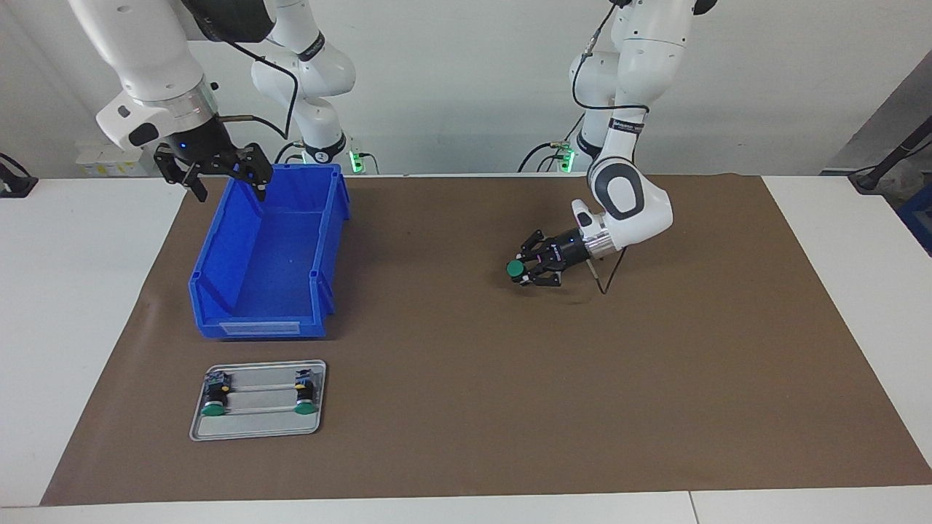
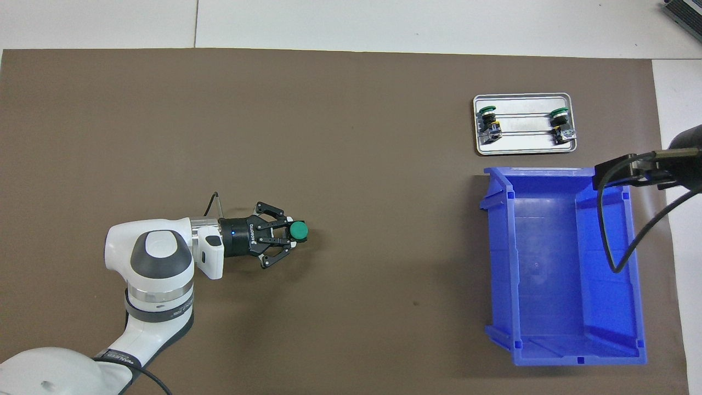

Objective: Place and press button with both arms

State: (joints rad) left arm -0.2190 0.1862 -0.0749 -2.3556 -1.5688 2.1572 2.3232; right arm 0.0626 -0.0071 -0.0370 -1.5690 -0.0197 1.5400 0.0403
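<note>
— What are you holding?

— I am gripping the button in my left pincer, fingers closed partway around its dark body. Its green cap is sticking out past my fingertips, pointing mostly upward. I am carrying it low over the brown mat, roughly mid-table, and it does not look to be touching down.

— Why hold it cap-up like that?

— I judge it is to leave the cap bare. With my fingers on the body only, the cap is free for my other pincer to push.

— And your arm's pose?

— My left arm is coming down from its base and bending sharply at the wrist, so the pincer is lying almost level with the mat.

— Where is the other one?

— My right pincer is waiting with its fingers spread wide and nothing in them, hanging above the corner of the blue bin, well apart from my left pincer. Past the bin from there, a small metal tray is carrying two more buttons.

— What comes next?

— Probably setting this button down or steadying it, then bringing my right pincer across to press.
</note>
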